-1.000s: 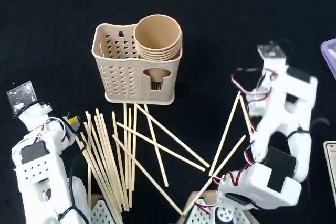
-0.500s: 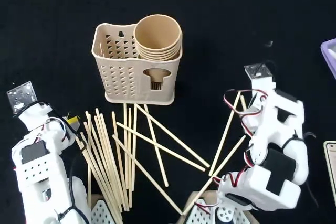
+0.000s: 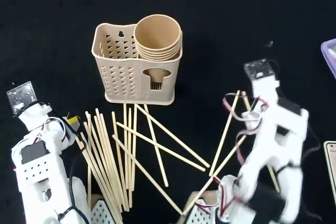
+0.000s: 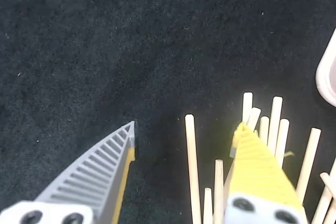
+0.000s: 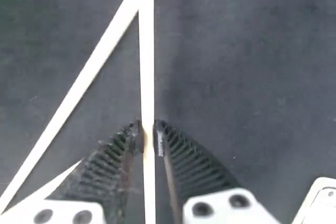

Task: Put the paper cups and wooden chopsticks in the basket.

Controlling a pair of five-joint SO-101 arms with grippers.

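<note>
**Black table with sticks and a basket**

Black cloth covers the table (image 3: 52,35). The right end effector (image 5: 148,136) is pinched tight on one wooden chopstick (image 5: 146,51), with a dark finger on each side of it. The stick points straight out past the fingertips. Another stick (image 5: 84,82) lies slanted just beside it on the cloth, and their far ends come close together. The right arm (image 3: 275,135) stands near the front right corner of the table.

The left end effector (image 4: 185,128) is spread wide with nothing in it. Its yellow finger (image 4: 257,171) sits over the ends of some sticks, and its grey finger (image 4: 94,177) is over bare cloth. The left arm (image 3: 37,156) stands near the front left corner.

The loose chopsticks (image 3: 126,150) lie in a messy spread by the front edge, between the two arms. The basket (image 3: 126,77) stands behind them, nearer the back edge and left of the middle. A stack of paper cups (image 3: 157,35) sits upright in its right side. A purple thing (image 3: 329,56) pokes in at the right edge.
</note>
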